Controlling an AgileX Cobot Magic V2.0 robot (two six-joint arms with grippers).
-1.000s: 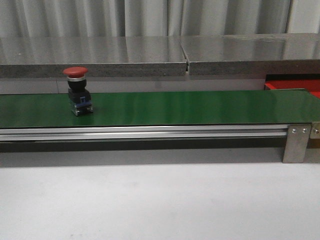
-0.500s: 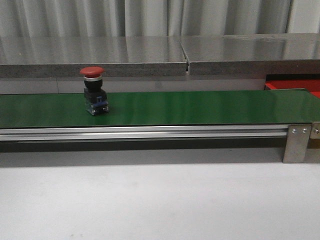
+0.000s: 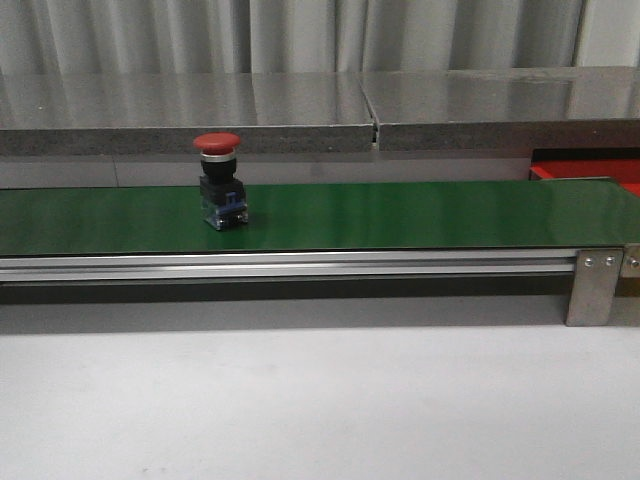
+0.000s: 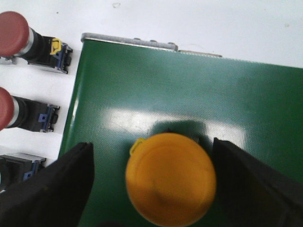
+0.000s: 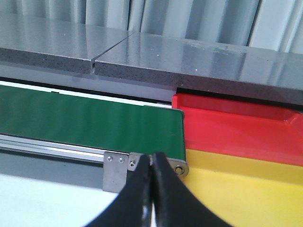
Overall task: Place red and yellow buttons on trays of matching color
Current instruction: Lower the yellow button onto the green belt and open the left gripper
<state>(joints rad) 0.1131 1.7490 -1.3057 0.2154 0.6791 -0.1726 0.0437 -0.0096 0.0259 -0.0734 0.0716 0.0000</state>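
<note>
Left fingers spread around a yellow button; right fingers pressed together, holding nothing.

My left gripper (image 4: pixel 151 184) straddles the yellow button (image 4: pixel 170 178) on the green belt (image 4: pixel 246 109), not touching it. My right gripper (image 5: pixel 152 189) hangs near the red tray (image 5: pixel 236 130) and yellow tray (image 5: pixel 236 189). A red button (image 3: pixel 221 182) stands upright left of mid-belt.

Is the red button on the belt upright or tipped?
Upright: red button stands on its dark body on the green belt, cap up.
</note>
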